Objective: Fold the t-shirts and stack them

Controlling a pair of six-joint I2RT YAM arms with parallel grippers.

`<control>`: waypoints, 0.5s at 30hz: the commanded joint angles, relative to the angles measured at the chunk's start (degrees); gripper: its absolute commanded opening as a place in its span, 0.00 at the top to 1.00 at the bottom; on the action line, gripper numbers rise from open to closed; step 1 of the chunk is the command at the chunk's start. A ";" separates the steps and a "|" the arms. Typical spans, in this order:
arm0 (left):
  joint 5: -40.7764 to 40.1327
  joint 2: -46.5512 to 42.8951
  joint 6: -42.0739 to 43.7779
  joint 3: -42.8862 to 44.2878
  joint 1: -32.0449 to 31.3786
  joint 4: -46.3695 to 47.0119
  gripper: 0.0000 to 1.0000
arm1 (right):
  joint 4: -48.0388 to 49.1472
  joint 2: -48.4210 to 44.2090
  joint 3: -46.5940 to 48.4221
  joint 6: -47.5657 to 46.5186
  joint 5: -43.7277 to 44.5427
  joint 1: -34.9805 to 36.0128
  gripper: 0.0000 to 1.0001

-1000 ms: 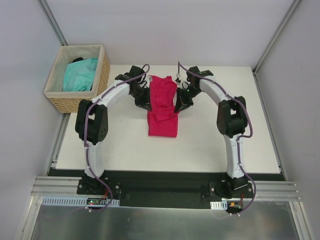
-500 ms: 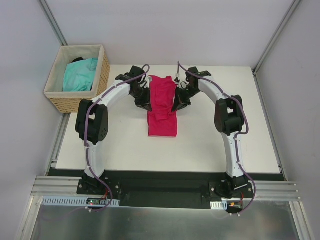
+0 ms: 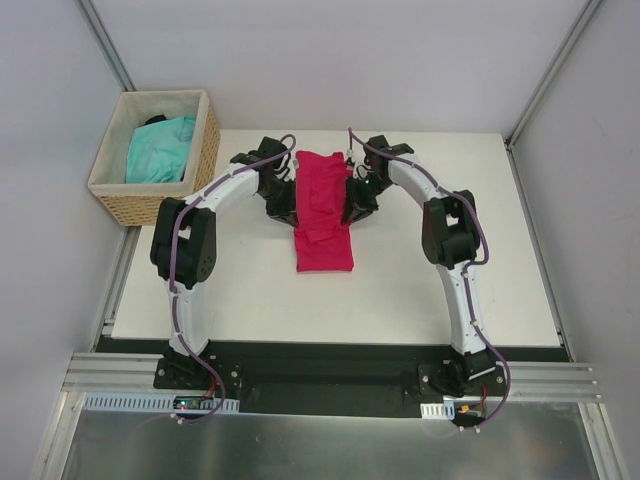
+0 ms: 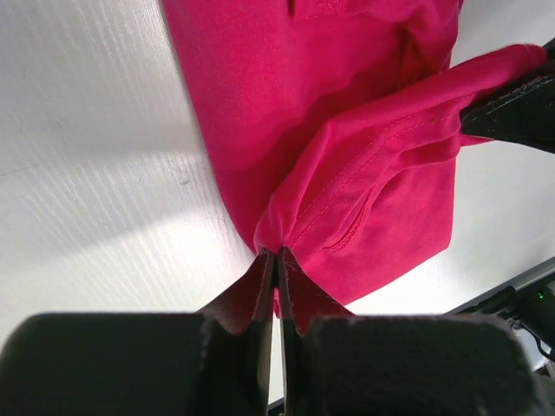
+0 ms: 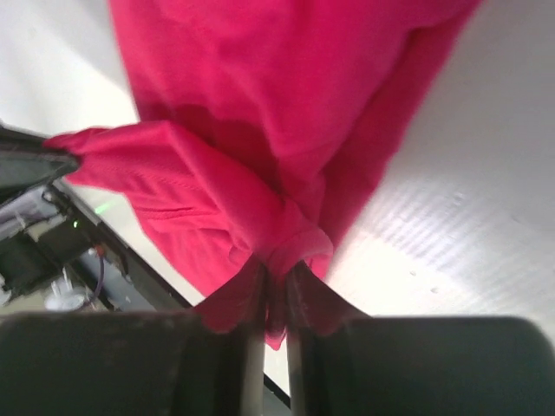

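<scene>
At centre frame the crimson t-shirt point(image 3: 324, 215) lies on the table point(image 3: 450, 290) as a narrow strip, mid-fold. The left gripper point(image 4: 276, 257) and right gripper point(image 5: 276, 270) each pinch its cloth. The turquoise t-shirt point(image 3: 160, 150) sits unfolded in the wicker basket point(image 3: 110, 150), upper left, so nothing is stacked yet.

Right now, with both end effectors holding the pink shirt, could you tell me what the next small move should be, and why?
Probably lower the lifted fold onto the flat part of the pink shirt, then let go. The left end effector and right end effector each pinch its cloth, which is stretched between them above the table.
</scene>
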 commanded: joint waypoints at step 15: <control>-3.92 -0.21 -0.70 7.00 0.71 4.18 0.73 | 0.80 -13.86 -1.67 2.38 26.52 -0.84 0.64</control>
